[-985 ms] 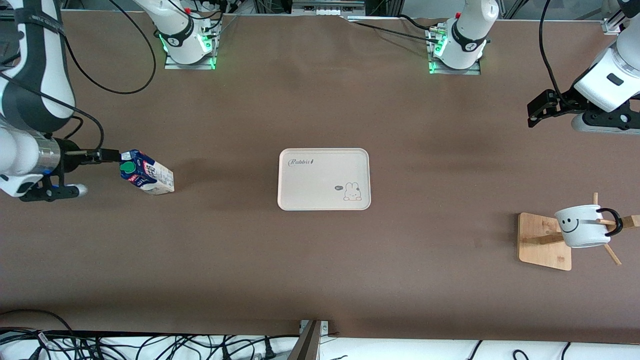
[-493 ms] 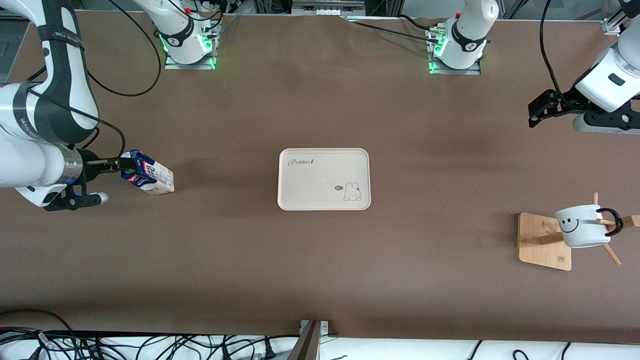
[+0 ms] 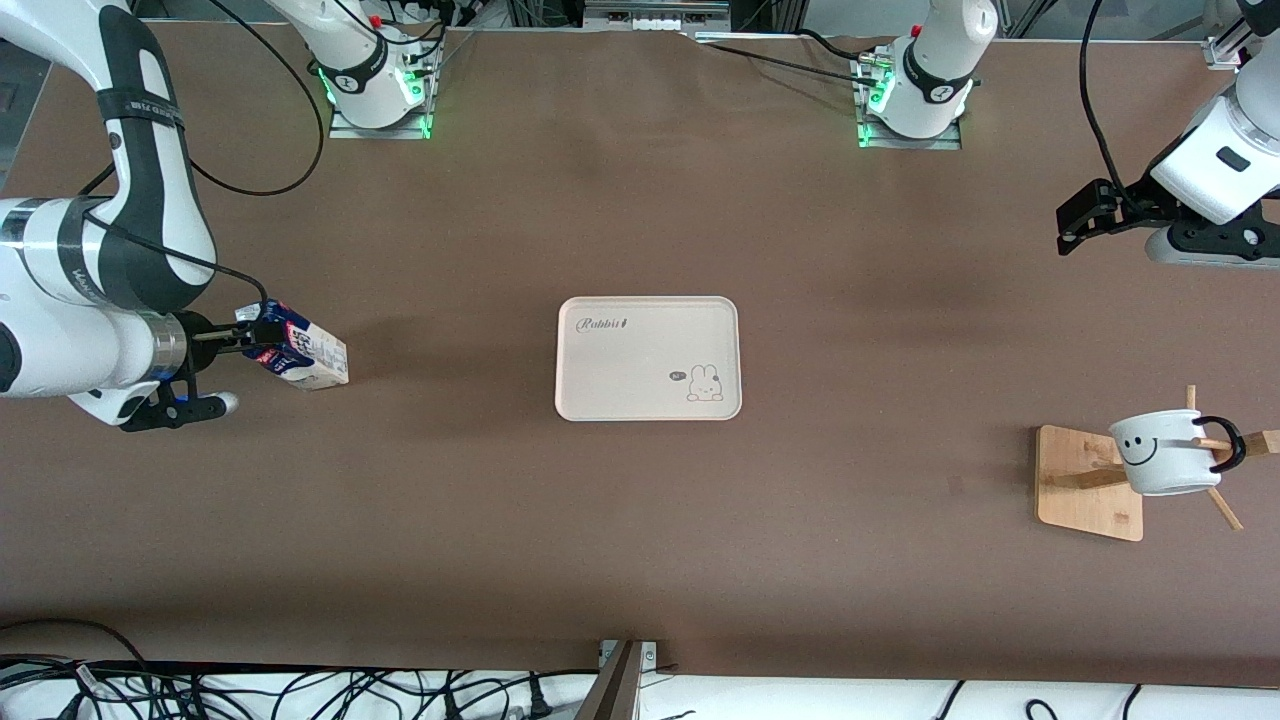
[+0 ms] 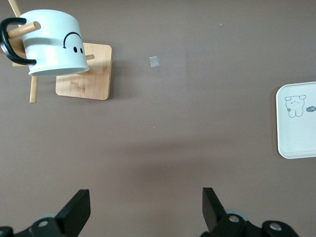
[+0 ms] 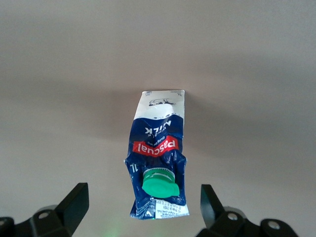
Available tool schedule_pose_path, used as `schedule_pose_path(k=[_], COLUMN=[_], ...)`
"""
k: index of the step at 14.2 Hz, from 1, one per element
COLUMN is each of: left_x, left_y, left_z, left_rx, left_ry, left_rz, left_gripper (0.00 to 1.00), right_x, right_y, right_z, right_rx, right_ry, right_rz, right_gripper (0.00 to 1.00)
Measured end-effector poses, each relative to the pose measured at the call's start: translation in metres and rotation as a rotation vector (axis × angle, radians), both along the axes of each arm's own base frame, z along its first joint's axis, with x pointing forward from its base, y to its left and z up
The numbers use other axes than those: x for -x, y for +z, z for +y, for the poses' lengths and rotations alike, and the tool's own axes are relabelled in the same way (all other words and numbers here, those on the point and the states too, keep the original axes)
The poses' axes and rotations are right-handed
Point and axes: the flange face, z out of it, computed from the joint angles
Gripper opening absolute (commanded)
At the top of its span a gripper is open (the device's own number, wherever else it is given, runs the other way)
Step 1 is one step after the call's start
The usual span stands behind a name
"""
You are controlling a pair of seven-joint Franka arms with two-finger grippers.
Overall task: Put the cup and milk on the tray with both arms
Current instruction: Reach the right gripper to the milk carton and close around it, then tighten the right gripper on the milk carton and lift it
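The milk [image 3: 305,355] is a blue and white carton with a green cap [image 5: 160,183], standing on the table toward the right arm's end. My right gripper [image 3: 257,338] is open over its top, and the gable is still below the two fingertips [image 5: 75,201], not yet between them. The cream tray [image 3: 648,357] lies bare in the middle of the table. The white smiley cup [image 3: 1165,452] hangs by its black handle on a wooden rack [image 3: 1085,485] toward the left arm's end. My left gripper [image 3: 1085,215] waits open above the table, farther from the front camera than the cup [image 4: 52,42].
Both arm bases [image 3: 375,85] glow green along the table edge farthest from the front camera. Cables trail beside the right arm. The rack's pegs [image 3: 1225,510] stick out around the cup. A small pale scrap [image 4: 154,61] lies on the table near the rack base [image 4: 84,71].
The right arm has swung in toward the milk, bringing its open gripper down closer above the carton's top. The left arm has barely moved.
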Motion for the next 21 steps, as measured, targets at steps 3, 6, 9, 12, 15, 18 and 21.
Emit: schedule_pose_path(k=[3,6,9,12,15,18,21], left_x=[0.000,0.000,0.000,0.000,0.000,0.000,0.000], left_y=[0.000,0.000,0.000,0.000,0.000,0.000,0.000], left_z=[0.000,0.000,0.000,0.000,0.000,0.000,0.000], left_rx=[0.000,0.000,0.000,0.000,0.000,0.000,0.000], left_ry=[0.000,0.000,0.000,0.000,0.000,0.000,0.000], left_rz=[0.000,0.000,0.000,0.000,0.000,0.000,0.000], left_gripper=[1.00,1.00,1.00,1.00,1.00,1.00,1.00], right_x=[0.001,0.003,0.003,0.002,0.005,0.007,0.012], right_y=[-0.002,-0.005,-0.006,-0.009,-0.022,-0.030,-0.039], right_z=[0.000,-0.002,-0.005,-0.005,-0.004,-0.005,-0.006], right_rx=[0.000,-0.008,-0.010,-0.013,-0.014,-0.014,-0.015], right_ry=[0.001,0.020,0.025,0.035,0.041,0.039,0.037], right_rz=[0.007,0.015,0.017,0.004,-0.002,0.003,0.022], right_gripper=[1.00,1.00,1.00,1.00,1.00,1.00,1.00])
